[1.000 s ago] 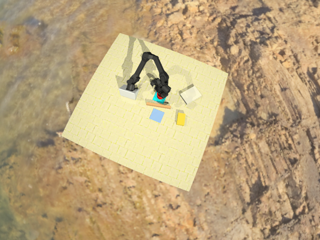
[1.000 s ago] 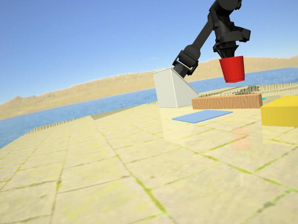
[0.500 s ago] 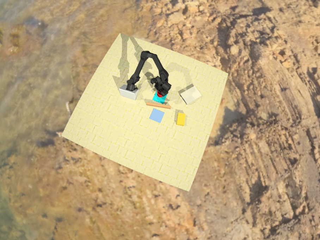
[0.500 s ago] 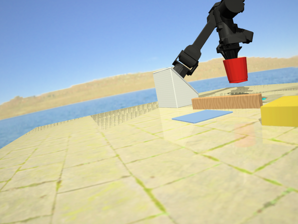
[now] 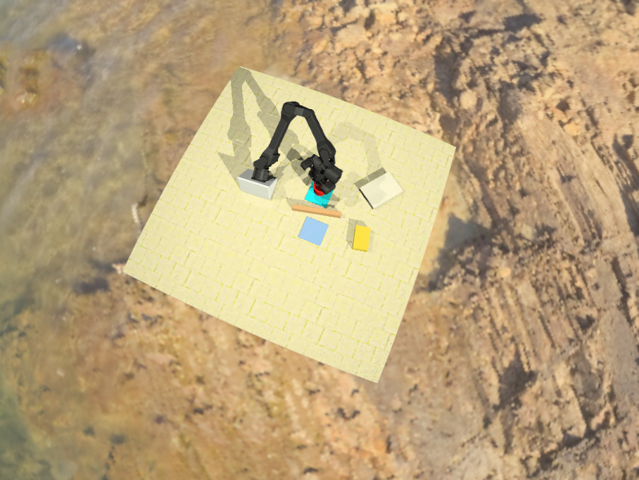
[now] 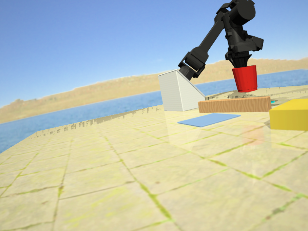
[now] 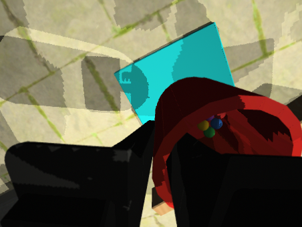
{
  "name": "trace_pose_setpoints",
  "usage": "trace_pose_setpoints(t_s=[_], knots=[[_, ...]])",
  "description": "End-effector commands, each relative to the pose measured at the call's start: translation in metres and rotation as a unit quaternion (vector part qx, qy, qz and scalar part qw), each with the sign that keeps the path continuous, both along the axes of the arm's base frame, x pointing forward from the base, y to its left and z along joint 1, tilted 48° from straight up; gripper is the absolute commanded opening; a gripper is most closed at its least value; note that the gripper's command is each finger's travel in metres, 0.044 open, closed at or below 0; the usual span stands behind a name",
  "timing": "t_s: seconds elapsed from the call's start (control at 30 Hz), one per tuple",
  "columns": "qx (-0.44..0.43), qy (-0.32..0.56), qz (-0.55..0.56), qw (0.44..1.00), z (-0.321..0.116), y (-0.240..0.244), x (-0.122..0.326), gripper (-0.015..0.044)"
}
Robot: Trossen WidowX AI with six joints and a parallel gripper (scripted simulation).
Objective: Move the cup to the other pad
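Note:
My gripper [image 6: 241,66] [image 7: 159,127] is shut on the wall of the red cup [image 5: 318,190] [image 6: 246,79] [image 7: 197,91], one finger inside and one outside. The cup hangs nearly upright, raised above the cyan pad [image 5: 312,197] [image 6: 273,101] [image 7: 160,83], over its middle. Several coloured marbles [image 7: 210,133] lie inside the cup. The blue pad [image 5: 313,231] [image 6: 209,119] lies bare on the other side of the bar. The arm hides the fingertips in the top view.
A low wooden bar [image 5: 316,211] [image 6: 233,106] [image 7: 162,207] stands between the two pads. A yellow block [image 5: 361,238] [image 6: 288,119] stands beside the blue pad. A pale box [image 5: 383,190] lies farther to the side in the top view. The arm's wedge-shaped base [image 5: 254,186] [image 6: 171,93] stands at the left.

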State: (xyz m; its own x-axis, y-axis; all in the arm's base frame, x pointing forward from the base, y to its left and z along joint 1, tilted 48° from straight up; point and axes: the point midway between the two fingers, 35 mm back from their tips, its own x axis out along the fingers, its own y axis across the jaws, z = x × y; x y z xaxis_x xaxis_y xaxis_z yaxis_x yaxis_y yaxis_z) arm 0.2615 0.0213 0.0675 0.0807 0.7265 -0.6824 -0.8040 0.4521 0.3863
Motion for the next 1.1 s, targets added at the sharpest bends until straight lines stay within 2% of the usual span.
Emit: trace_pose_setpoints(t_s=[0.0,1.07], knots=[[0.004,0.004,-0.002,1.000,-0.005,0.006,-0.001,0.0000],[0.002,0.000,0.000,1.000,-0.022,0.026,0.001,0.0000]])
